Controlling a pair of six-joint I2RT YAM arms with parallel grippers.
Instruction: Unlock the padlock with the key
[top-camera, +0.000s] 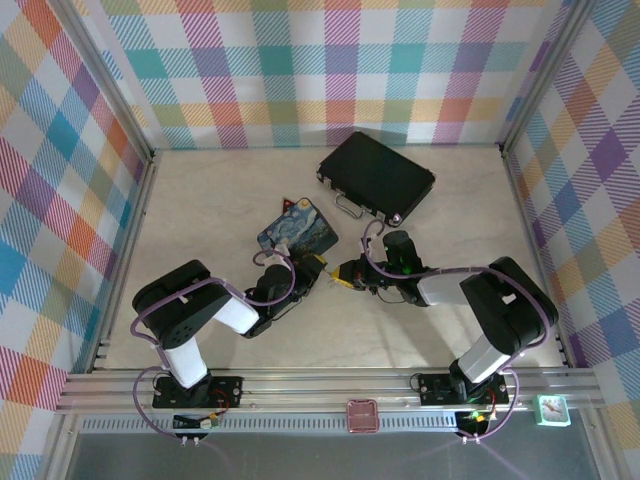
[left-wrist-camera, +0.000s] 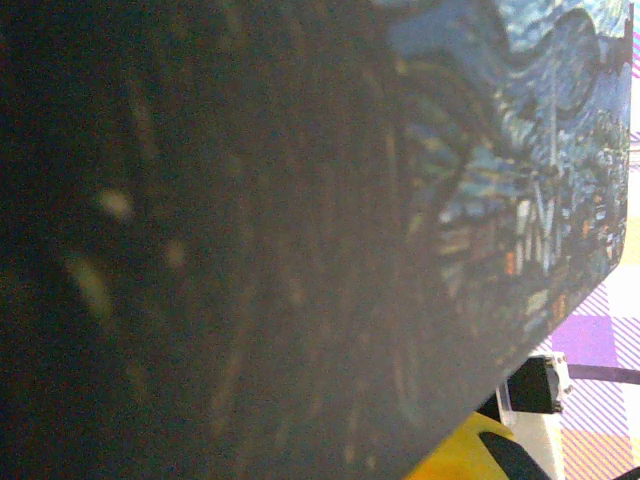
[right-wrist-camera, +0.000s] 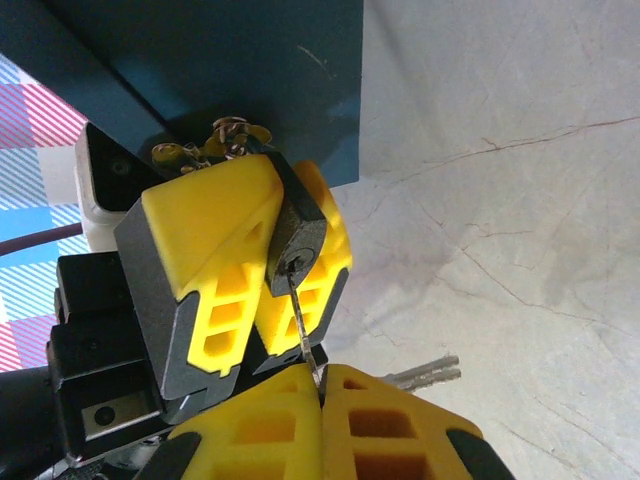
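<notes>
The fingers (right-wrist-camera: 380, 410) of my right gripper (right-wrist-camera: 322, 385) are pinching fully shut on the bow end of the key (right-wrist-camera: 303, 325). Its thin blade is pointing to 12 o'clock, with the tip sitting at the keyway of the padlock (right-wrist-camera: 297, 240) — how deep it is in, I cannot tell. The left gripper (right-wrist-camera: 280, 215) is clamping the padlock's dark body from both sides, nearly closed, and the shackle seems to be hooking into a clasp on the blue tin (right-wrist-camera: 250, 60) at 11 o'clock. Spare keys (right-wrist-camera: 425, 372) are hanging at 4 o'clock beside my right gripper's fingers. I am worrying that turning off-axis is going to bend the slim blade or slip it in my pinch, and that the padlock is going to twist in that narrow left hold. I am reading no brand or lettering anywhere — only the tin's painted night sky.
</notes>
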